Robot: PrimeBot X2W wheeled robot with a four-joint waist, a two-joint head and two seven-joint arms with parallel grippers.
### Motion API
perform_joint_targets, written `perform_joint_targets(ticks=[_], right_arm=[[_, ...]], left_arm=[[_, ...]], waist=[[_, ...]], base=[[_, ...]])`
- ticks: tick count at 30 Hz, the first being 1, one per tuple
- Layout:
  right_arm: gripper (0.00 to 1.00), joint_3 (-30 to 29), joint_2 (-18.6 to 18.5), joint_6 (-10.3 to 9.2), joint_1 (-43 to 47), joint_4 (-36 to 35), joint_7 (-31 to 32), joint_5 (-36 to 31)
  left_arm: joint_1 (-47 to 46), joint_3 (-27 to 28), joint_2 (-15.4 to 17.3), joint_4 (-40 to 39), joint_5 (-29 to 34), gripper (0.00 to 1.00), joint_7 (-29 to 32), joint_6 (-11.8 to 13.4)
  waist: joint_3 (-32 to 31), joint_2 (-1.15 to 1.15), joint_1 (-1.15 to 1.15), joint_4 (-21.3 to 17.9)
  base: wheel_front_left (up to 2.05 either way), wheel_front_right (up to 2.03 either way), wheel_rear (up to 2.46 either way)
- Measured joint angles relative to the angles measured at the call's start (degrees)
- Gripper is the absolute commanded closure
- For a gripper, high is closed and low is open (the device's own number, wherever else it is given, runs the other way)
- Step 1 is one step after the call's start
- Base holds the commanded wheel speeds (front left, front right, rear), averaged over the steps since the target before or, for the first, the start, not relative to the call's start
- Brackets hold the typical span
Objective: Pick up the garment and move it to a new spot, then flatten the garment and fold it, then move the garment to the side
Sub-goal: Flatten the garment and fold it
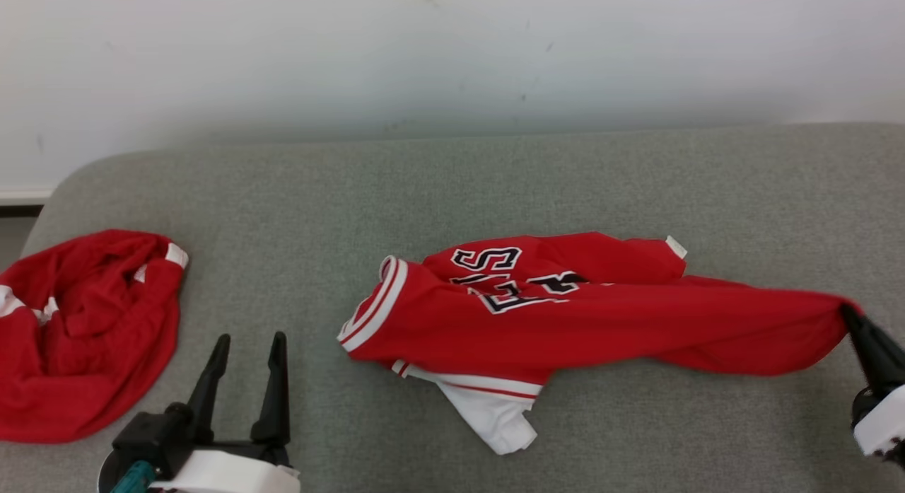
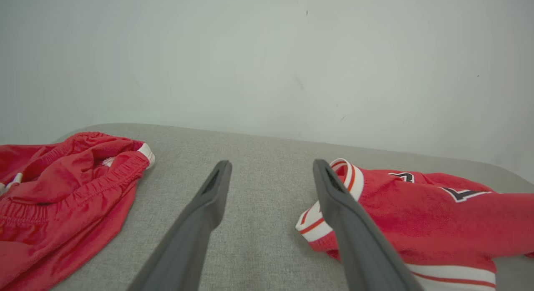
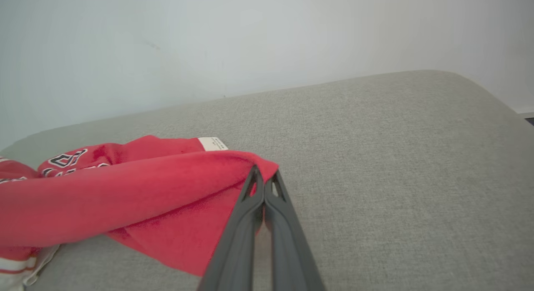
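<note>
The garment (image 1: 565,316) is a red jersey with white trim and dark lettering, lying crumpled and stretched rightward across the grey cushion (image 1: 495,182). My right gripper (image 1: 848,315) is shut on the garment's right end, pulling it into a taut fold; in the right wrist view the closed tips (image 3: 263,178) pinch the red cloth (image 3: 146,186). My left gripper (image 1: 249,344) stands open at the lower left, holding nothing. In the left wrist view its fingers (image 2: 217,191) point at bare cushion, with the garment's striped edge (image 2: 346,178) just behind the right finger.
A second red garment (image 1: 78,330) lies bunched at the cushion's left end, also at the left of the left wrist view (image 2: 62,191). A pale wall (image 1: 452,54) rises behind the cushion. The cushion's rounded right corner (image 3: 479,90) is well away from my right gripper.
</note>
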Motion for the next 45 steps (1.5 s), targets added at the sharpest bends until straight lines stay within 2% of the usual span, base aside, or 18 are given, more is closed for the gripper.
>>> perform_joint_targets(ticks=[10, 11, 12, 20, 28, 34, 39, 42, 45], right_arm=[[1.00, 0.10, 1.40, 0.00, -10.05, 17.07, -4.34, -3.57], [0.73, 0.59, 1.86, 0.00, -10.64, 18.29, -4.01, -3.75], [0.00, 1.13, 2.21, 0.00, -11.10, 19.28, -3.90, -3.90], [0.00, 5.26, 2.82, 0.00, -11.56, 21.95, -5.13, -6.12], [0.00, 4.88, 3.65, 0.00, -7.16, 15.18, -8.83, -10.17], [0.00, -2.53, 9.44, 0.00, -0.40, 6.54, -9.84, -17.95], [0.00, -13.33, 17.70, 0.00, 8.21, -4.03, -9.91, -26.94], [0.00, -16.31, 21.65, 0.00, 12.40, -7.79, -9.91, -30.60], [0.00, -16.81, 23.65, 0.00, 14.00, -9.18, -9.91, -32.77]], left_arm=[[-2.55, -0.81, 0.43, 1.09, -0.01, 0.00, 0.00, -0.29], [-2.62, -0.84, 0.44, 1.16, -0.01, 0.00, 0.00, -0.31], [-2.68, -0.80, 0.44, 1.25, -0.01, 0.00, 0.00, -0.31], [-1.80, -0.20, 0.35, 1.86, -0.01, 0.00, 0.00, -0.32], [0.86, 0.75, 0.12, 1.53, -0.08, 0.00, 0.00, -0.11], [1.79, 0.96, 0.00, 0.93, -0.31, 0.00, 0.00, 0.05], [1.93, 1.10, -0.04, 0.40, -0.66, 0.00, 0.00, 0.11], [1.98, 0.80, -0.04, 0.33, -1.15, 0.00, 0.00, 0.12], [1.96, 0.41, -0.05, 0.37, -1.21, 0.00, 0.00, 0.12]], waist=[[3.23, 0.00, 0.00, 1.70], [3.27, 0.00, 0.00, 1.86], [3.21, 0.00, 0.00, 1.96], [-0.37, 0.00, 0.00, 1.30], [-5.00, 0.00, 0.00, -1.72], [-6.61, 0.00, 0.00, -3.51], [-6.86, 0.00, 0.00, -3.85], [-6.82, 0.00, 0.00, -3.94], [-6.68, 0.00, 0.00, -4.09]], base=[[0.00, 0.00, 0.00], [0.00, 0.00, 0.00], [0.00, 0.00, 0.00], [0.00, 0.00, 0.00], [0.00, 0.00, 0.00], [0.00, 0.00, 0.00], [0.00, 0.00, 0.00], [0.00, 0.00, 0.00], [0.00, 0.00, 0.00]])
